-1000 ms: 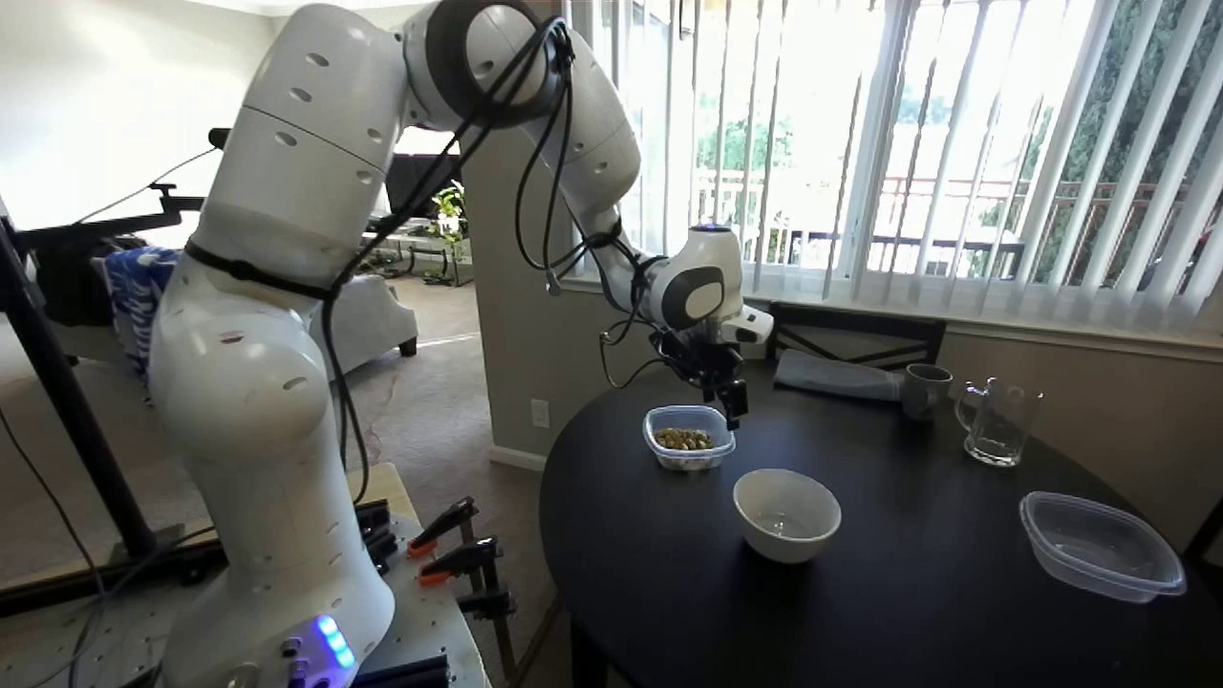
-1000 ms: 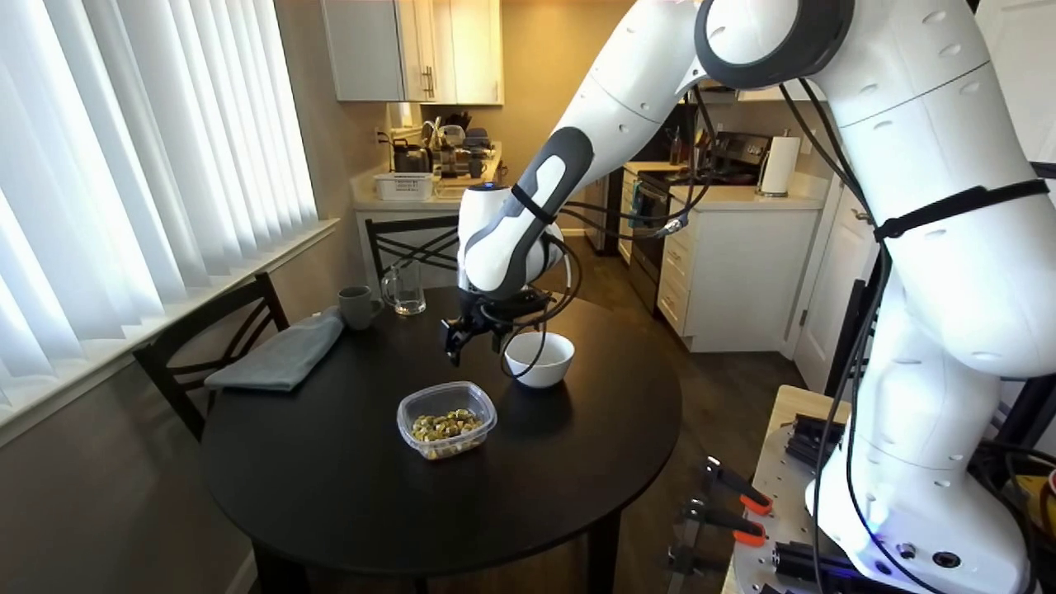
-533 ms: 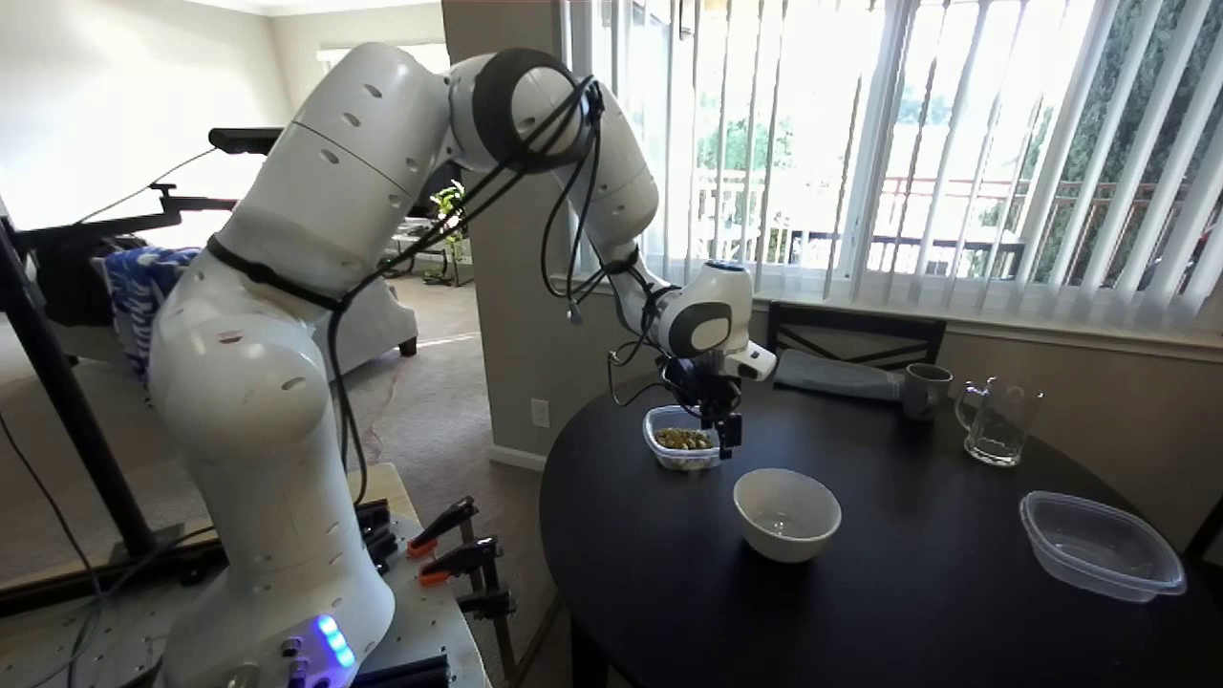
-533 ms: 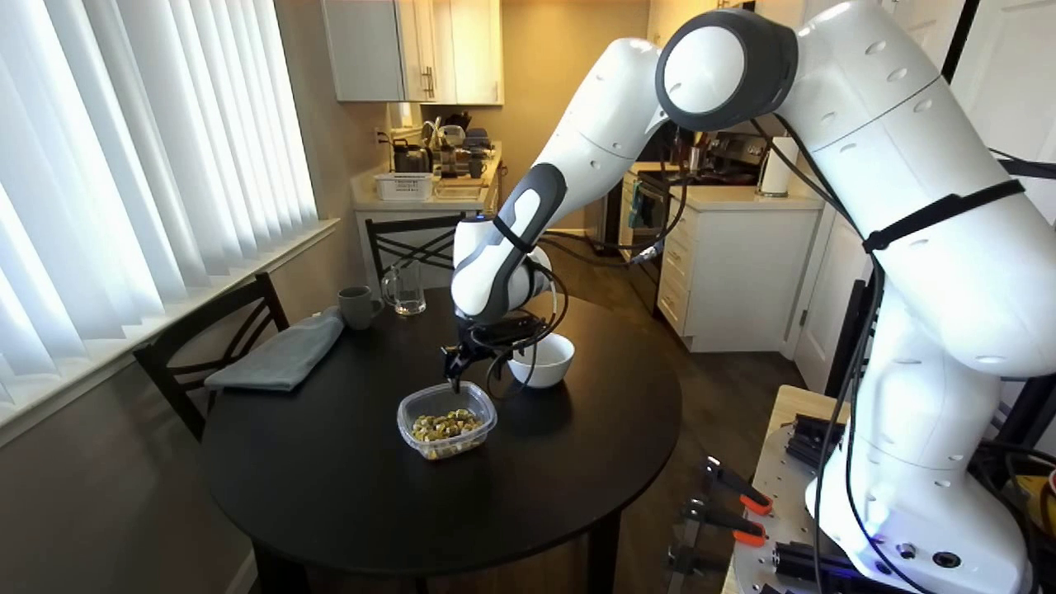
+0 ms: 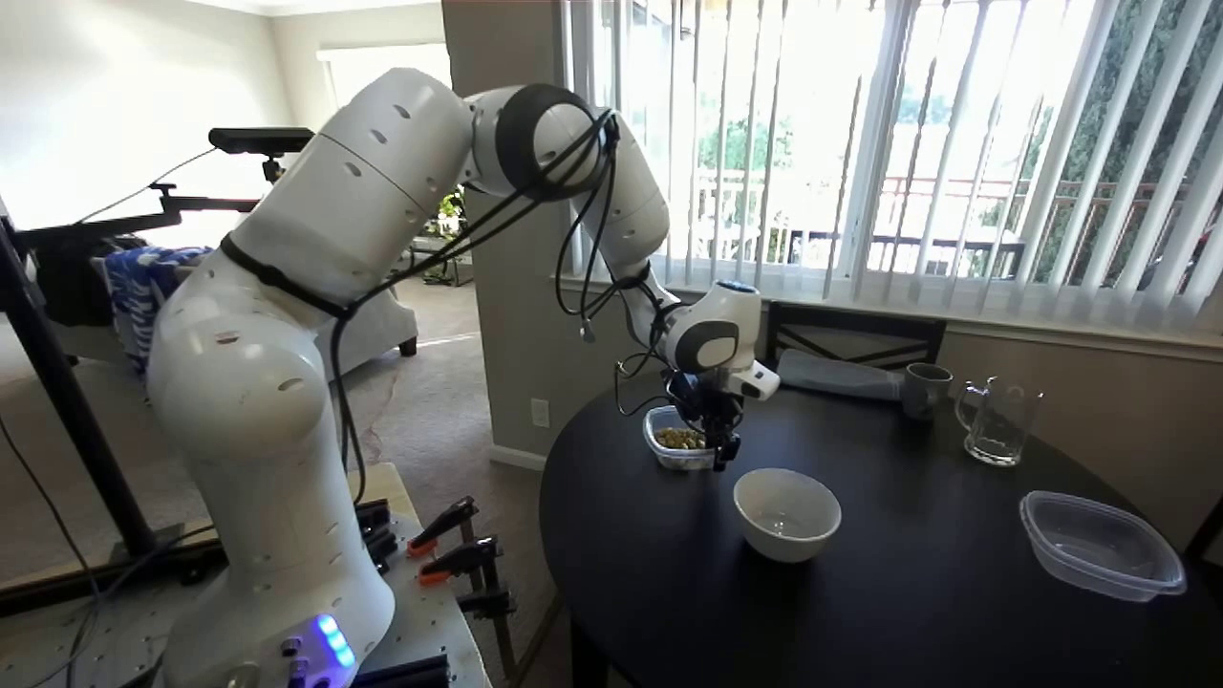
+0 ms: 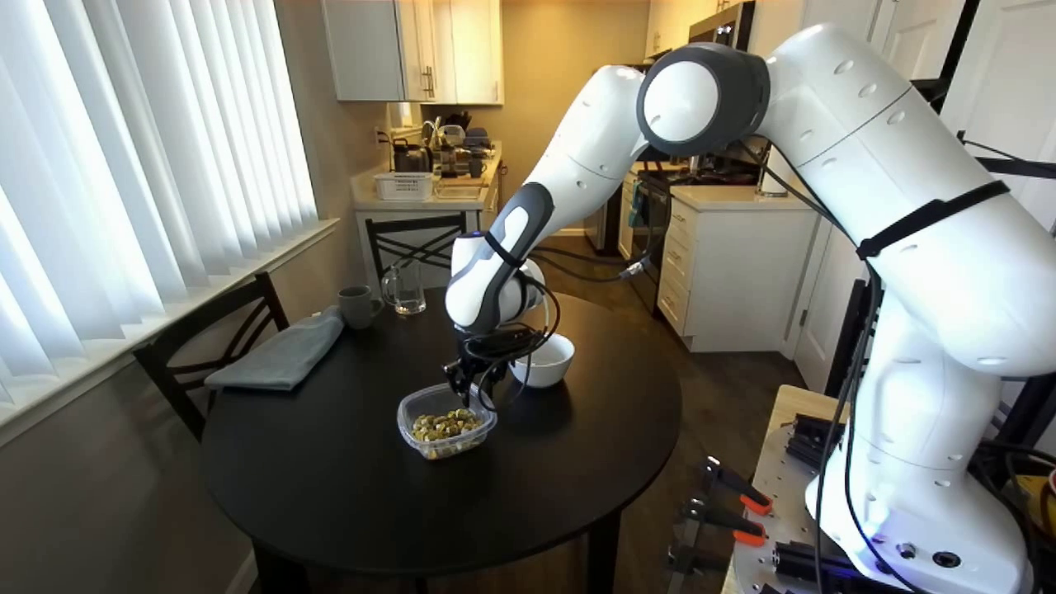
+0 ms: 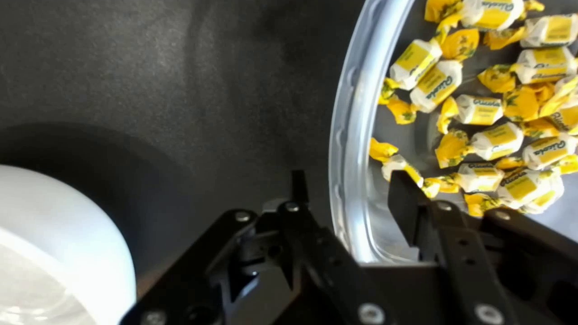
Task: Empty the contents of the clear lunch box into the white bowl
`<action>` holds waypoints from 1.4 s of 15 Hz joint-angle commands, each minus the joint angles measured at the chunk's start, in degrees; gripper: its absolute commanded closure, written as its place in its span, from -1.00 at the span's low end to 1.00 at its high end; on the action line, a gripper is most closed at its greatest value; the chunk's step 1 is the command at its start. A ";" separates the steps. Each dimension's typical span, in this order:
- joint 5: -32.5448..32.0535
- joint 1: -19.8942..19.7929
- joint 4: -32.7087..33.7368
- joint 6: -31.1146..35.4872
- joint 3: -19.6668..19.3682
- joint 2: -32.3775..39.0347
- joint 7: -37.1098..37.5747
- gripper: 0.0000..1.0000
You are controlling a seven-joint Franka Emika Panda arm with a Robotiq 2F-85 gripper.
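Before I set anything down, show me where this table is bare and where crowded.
Bare: the tabletop between the white bowl and the wide clear container, and between the folded cloth and lunch box. Crowded: around the gripper straddling the box's rim.

In an exterior view the camera is standing well apart from the pincer (image 5: 727, 457), looking down across the table (image 5: 917, 592) and facing the window (image 5: 812, 134) beyond the pincer. In an exterior view the camera is facing kitchen cupboards (image 6: 454, 54) past the pincer, likewise standing well back. Both exterior views are sharing the arm (image 6: 891, 124), table, tub (image 6: 422, 402) and bowl (image 6: 549, 371) near the pincer. The wrist view is looking down from just above the pincer, sharing parts of the tub and bowl.
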 commanded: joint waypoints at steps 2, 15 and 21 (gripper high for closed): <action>2.80 -1.92 0.12 -0.70 0.87 -0.33 -1.09 0.69; 2.11 -0.95 -8.69 3.19 -1.88 -15.25 1.34 0.98; -14.14 8.45 -13.97 4.93 -15.89 -25.22 15.55 0.98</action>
